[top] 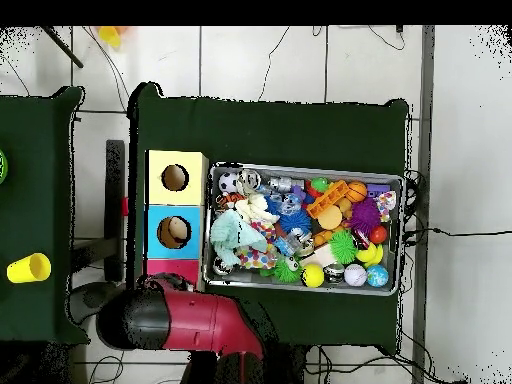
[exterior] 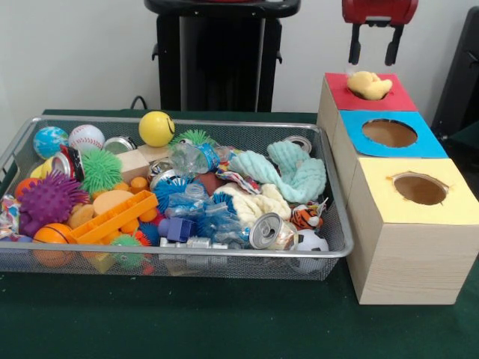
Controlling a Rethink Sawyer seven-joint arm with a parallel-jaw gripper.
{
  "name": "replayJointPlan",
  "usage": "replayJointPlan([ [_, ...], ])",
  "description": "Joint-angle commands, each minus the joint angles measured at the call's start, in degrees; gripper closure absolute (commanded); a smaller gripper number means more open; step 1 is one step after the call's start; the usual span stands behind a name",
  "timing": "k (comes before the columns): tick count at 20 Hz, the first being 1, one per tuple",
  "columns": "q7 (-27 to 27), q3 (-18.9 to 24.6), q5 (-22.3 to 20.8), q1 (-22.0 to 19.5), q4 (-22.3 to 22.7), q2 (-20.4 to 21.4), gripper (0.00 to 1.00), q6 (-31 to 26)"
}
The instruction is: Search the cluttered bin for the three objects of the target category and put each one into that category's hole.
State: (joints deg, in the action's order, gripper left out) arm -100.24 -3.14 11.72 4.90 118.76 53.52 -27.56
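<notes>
On dark green felt tabletop: pale yellow plush toy perched at red-topped wooden box's hole, gripper above with jaws apart and empty; striped tiger plush left in silver wire-mesh bin, third unseen.

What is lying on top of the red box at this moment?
A pale yellow plush toy lies on the red box, below the open end effector. It covers most of the hole, so only part of the hole's edge can be seen.
</notes>
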Motion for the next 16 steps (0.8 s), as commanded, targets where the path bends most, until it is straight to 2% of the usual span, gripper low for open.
replayJointPlan([
  [1, -6.1, 2.8, 1.9, -4.7, -3.8, 2.2, 0.0, -7.9],
  [6, -3.4, 4.0, 0.6, -7.5, -5.6, 3.0, 0.0, -11.0],
  [11, -2.5, 6.5, 1.4, -9.8, -2.7, 1.8, 0.0, -5.2],
  [16, -2.1, 8.1, 1.3, -11.5, -1.2, 1.1, 0.0, -2.3],
])
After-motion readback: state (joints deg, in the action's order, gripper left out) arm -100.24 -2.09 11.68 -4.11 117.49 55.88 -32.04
